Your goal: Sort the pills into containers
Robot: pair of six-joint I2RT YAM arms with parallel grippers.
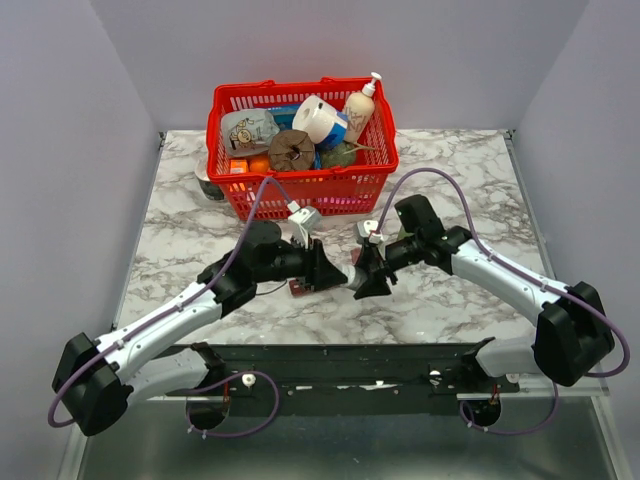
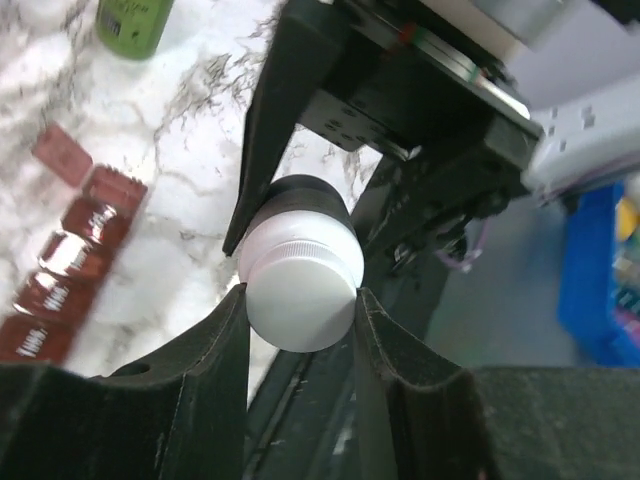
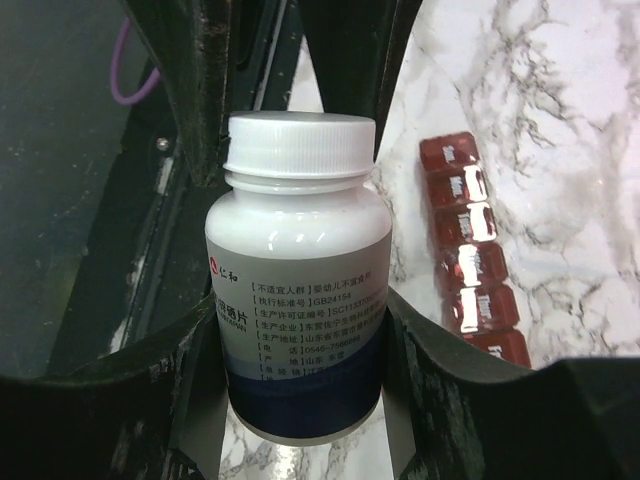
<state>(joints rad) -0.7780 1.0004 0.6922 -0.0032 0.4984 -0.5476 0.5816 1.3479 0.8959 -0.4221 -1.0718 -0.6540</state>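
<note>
I see the marble table (image 1: pixel 450 300) filling most of the overhead frame, with the red mesh basket (image 1: pixel 300 195) of clutter at top centre. In the middle my two grippers meet. The right gripper (image 3: pixel 300 330) is clamped around the body of a white pill bottle (image 3: pixel 300 260), and the left gripper (image 2: pixel 300 300) is pinched on its white screw cap (image 2: pixel 300 285). The dark-red strip of containers (image 3: pixel 470 255) lies on the marble just below the left gripper.

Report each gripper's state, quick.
The left gripper is closed on the white cap of the pill bottle.
The right gripper is closed, holding the pill bottle by its body.
</note>
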